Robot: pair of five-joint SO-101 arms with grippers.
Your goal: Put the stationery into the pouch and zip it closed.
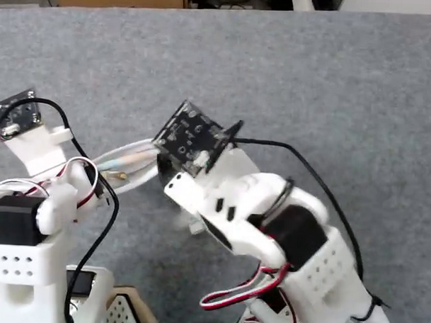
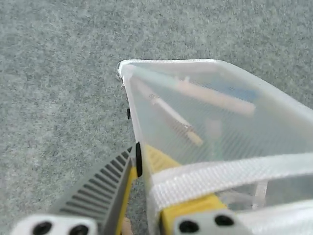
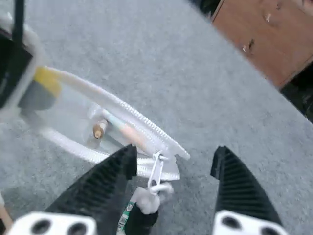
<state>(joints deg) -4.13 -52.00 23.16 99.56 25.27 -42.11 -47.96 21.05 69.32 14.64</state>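
A translucent white pouch hangs above the grey table with my left gripper shut on its edge, pinched between the ridged grey finger and the yellow pad. Inside it lie pens, one with a tan tip. In the high view the pouch stretches between the two arms. My right gripper is open at the pouch's other end. The zipper pull with its white tag dangles just beside one black finger. The pouch mouth stands apart along the zip.
Grey felt table stretches open at the back and right. A wooden cabinet stands beyond the table edge. A perforated box sits by the left arm's base.
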